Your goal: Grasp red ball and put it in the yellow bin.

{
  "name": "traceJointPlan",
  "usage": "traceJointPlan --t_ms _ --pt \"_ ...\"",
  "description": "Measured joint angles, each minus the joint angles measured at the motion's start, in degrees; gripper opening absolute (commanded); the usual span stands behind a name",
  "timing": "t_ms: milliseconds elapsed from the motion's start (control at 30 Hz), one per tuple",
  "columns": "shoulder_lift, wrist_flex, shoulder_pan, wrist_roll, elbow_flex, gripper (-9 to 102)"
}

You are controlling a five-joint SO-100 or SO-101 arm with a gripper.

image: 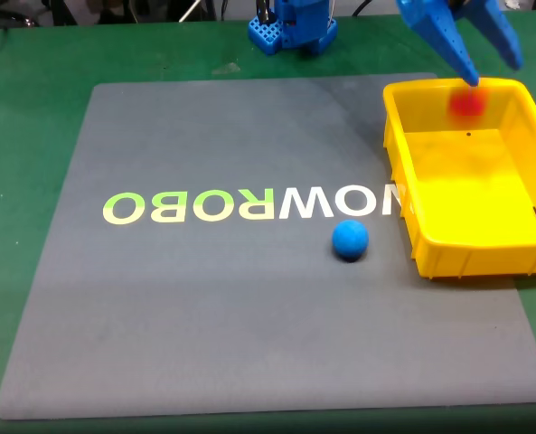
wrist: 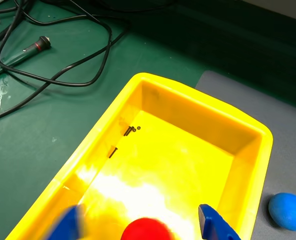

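gripper (image: pixel 495 74) is seen spread wide above the far end of the yellow bin (image: pixel 430 258) in the fixed view, nothing pinched between its blue fingers (image: pixel 448 41). red ball (image: pixel 467 101) is caught as a blurry smudge just under the fingertips, against the bin's far wall (whether it's touching the floor of the bin can't be told from the blur). in the wrist view the red ball (wrist: pixel 147 230) is shown between the two parted fingers (wrist: pixel 215 225), free of both, over the yellow bin (wrist: pixel 207 107) interior. blue ball (image: pixel 350 240) is left sitting on the grey mat (image: pixel 204 307), just beside the bin's near-left corner. black cables (wrist: pixel 63 55) are strewn on the green table (wrist: pixel 38 130).
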State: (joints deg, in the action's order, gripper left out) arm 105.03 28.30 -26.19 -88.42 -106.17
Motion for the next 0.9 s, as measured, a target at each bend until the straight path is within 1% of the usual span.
traceJointPlan --t_ms 333,533,700,900 --pt "0.00 0.70 0.70 -0.26 0.00 38" --pt "2.46 4.39 2.11 -0.35 0.00 36" --pt "11.69 10.63 4.48 -0.35 -2.20 30" --pt "28.65 15.73 11.69 -0.97 -14.33 25"
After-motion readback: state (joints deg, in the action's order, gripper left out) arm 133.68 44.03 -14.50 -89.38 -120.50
